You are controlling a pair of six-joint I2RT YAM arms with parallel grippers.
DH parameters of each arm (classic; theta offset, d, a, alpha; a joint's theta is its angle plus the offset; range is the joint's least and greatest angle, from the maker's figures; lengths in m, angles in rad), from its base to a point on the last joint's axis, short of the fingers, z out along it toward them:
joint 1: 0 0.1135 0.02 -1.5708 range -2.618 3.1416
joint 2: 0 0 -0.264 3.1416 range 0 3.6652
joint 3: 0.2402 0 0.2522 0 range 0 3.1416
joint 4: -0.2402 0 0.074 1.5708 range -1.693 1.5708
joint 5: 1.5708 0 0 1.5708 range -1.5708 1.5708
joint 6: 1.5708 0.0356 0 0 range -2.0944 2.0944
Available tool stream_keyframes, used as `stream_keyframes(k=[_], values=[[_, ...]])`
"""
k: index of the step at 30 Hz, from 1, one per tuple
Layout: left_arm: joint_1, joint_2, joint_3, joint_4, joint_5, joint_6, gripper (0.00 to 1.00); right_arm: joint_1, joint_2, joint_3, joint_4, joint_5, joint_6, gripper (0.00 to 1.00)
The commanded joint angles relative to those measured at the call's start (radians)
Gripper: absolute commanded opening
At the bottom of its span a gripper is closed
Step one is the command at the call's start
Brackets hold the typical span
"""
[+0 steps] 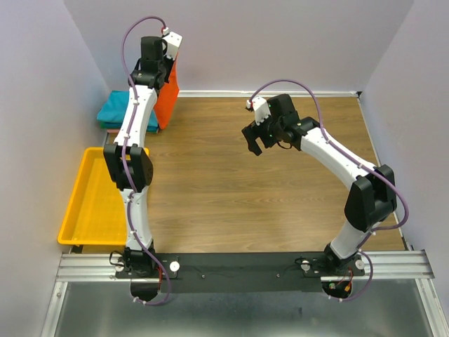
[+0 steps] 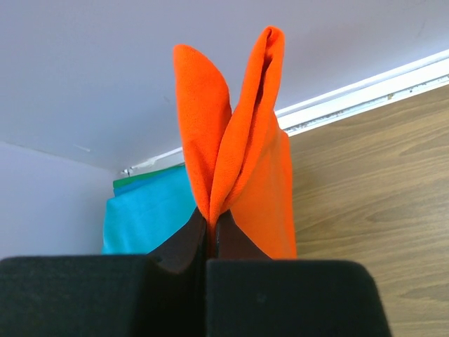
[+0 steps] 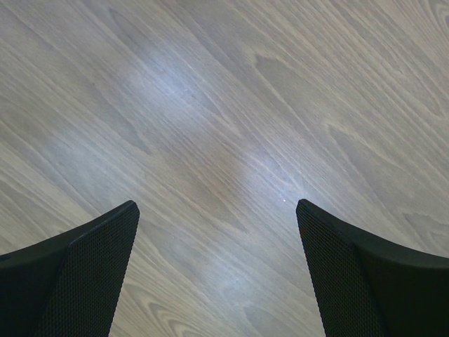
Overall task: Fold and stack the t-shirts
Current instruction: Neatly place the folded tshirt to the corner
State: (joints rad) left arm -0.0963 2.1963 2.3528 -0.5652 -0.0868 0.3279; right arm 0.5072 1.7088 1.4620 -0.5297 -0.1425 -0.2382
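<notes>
Read the bench (image 1: 280,210) as a clock face, with the arm bases at 6 o'clock. Nearest, at about 8 o'clock, the yellow tray (image 1: 91,210) sits at the left edge, apart from the cloth work.

Near the centre, toward 1 o'clock, the right hand (image 3: 216,205) hangs above the wood with its fingers spread wide and nothing between them. Only wood grain shows below it. It looks parked there to keep out of the other arm's way while being ready to help.

Farther off, at about 11 o'clock, the left hand (image 2: 210,235) is clamped on the orange-red t-shirt (image 2: 231,154). It pinches a gathered fold, so two lobes of cloth rise past the fingertips in the wrist view. From above, the shirt hangs down from that hand as a narrow folded panel, held high, probably so it can swing across without dragging.

Farthest, in the 10 to 11 o'clock corner against the back wall (image 2: 105,70), lies the teal t-shirt (image 1: 118,111), folded flat, with a sliver of green cloth (image 2: 137,179) at its far edge. The orange-red shirt hangs just beside it, on its right, so I judge the shirt is being carried to the stack.
</notes>
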Motion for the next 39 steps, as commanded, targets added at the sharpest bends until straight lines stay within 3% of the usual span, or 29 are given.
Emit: stream_keyframes(k=[1,39], values=[[0.018,-0.067,0.026,0.051,-0.025,0.019,0.00,-0.002,-0.017,0.001,-0.013,-0.002,-0.009,1.00],[0.228,0.118,0.045,0.157,0.047,0.152,0.00,-0.002,0.043,0.054,-0.030,-0.017,0.008,1.00]])
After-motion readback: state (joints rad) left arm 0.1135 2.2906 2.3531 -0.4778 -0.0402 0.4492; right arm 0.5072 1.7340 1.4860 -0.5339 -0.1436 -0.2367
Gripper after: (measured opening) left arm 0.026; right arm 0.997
